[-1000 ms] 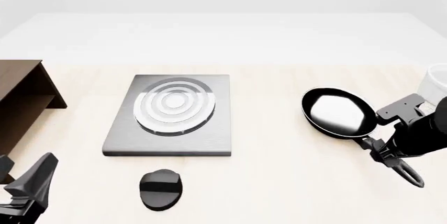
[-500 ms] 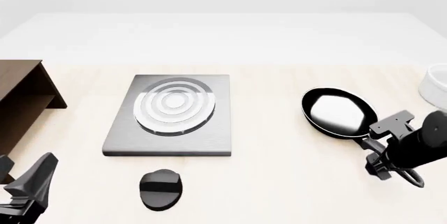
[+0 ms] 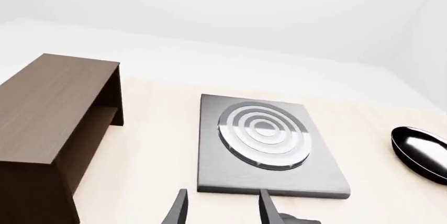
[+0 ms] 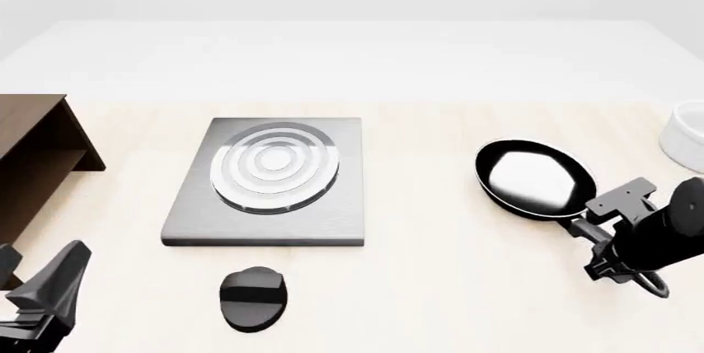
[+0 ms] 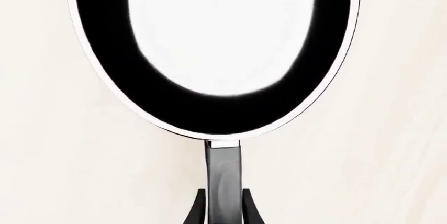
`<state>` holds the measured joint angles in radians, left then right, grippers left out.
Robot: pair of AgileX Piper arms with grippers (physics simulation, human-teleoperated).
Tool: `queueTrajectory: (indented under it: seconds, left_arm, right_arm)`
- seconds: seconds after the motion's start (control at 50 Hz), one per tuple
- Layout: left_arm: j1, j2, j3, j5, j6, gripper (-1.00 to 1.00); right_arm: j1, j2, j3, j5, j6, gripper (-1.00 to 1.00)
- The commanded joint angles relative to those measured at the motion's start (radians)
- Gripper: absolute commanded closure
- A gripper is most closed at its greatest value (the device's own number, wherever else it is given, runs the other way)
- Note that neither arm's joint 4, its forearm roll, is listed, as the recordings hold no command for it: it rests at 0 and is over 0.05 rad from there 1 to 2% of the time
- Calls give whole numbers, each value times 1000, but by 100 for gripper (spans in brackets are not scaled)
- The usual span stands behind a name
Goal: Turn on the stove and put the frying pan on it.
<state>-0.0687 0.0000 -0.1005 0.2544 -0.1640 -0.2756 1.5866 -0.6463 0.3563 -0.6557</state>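
The stove (image 4: 264, 180) is a grey slab with silver burner rings, lying left of centre; in the left wrist view the stove (image 3: 265, 145) lies ahead of the fingers. Its round black knob (image 4: 255, 297) sits on the table just in front of it. The black frying pan (image 4: 536, 178) rests on the table at the right, handle pointing toward me. My right gripper (image 4: 603, 242) is shut on that handle; in the right wrist view both fingers (image 5: 200, 211) press against the handle (image 5: 223, 171) below the pan (image 5: 104, 51). My left gripper (image 4: 66, 275) hangs open at the near left, holding nothing.
A brown wooden shelf (image 4: 39, 159) stands at the left edge, close to my left arm. A white bowl (image 4: 684, 134) shows at the far right edge, behind my right arm. Light wooden tabletop (image 4: 429, 237) lies between stove and pan.
My right arm has come down and toward me along the pan handle, and its fingers now hug the handle. Pan, stove, knob and left arm have stayed put.
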Motion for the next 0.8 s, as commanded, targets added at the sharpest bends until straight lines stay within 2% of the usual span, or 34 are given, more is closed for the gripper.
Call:
queueTrajectory:
  seconds: [0.02,0.14,0.36,0.4,0.68,0.8]
  left_arm:
    - [-1,0,-1,-1,2,-100]
    - [1,0,-1,-1,3,-100]
    - [0,0,-2,-2,6,-100]
    - [2,0,-2,-1,6,-100]
    - [2,0,-3,0,10,-100]
    - [-1,0,-6,-3,19,-100]
  right_arm:
    - [-4,-86,-33,80,-2,100]
    - [12,-177,-75,180,-17,100]
    - [55,-248,-114,270,-31,100]
    - [82,-266,-132,297,-28,100]
    - [168,-288,-190,331,-50,100]
    - [223,-264,-220,334,-35,100]
